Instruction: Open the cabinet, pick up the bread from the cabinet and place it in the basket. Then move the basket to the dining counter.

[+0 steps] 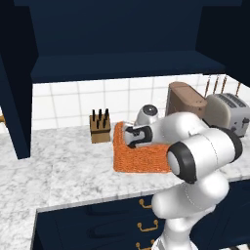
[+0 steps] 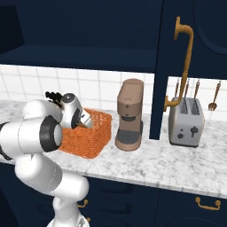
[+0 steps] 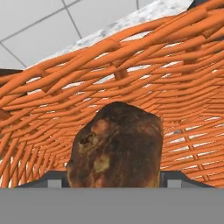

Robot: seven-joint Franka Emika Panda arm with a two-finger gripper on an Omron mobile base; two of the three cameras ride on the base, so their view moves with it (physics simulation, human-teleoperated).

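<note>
The orange woven basket [image 1: 139, 160] [image 2: 92, 137] stands on the marble counter under the open navy cabinet [image 1: 122, 39]. One cabinet door [image 2: 168, 66] hangs open to the right, and its brass handle [image 2: 186, 57] faces right. My hand [image 1: 133, 135] [image 2: 83, 119] reaches down into the basket. In the hand view, the dark brown crusty bread [image 3: 116, 146] sits between my fingertips, low inside the basket's wicker wall [image 3: 131, 65]. My gripper [image 3: 114, 181] is shut on the bread. The dining counter is out of view.
A wooden knife block [image 1: 100, 127] stands just left of the basket. On the basket's right are a brown coffee machine [image 1: 183, 97] [image 2: 130, 115] and a silver toaster [image 1: 227, 112] [image 2: 187, 122]. Utensils [image 2: 215, 99] hang on the tiled wall. Navy drawers with brass pulls [image 1: 146, 225] are below.
</note>
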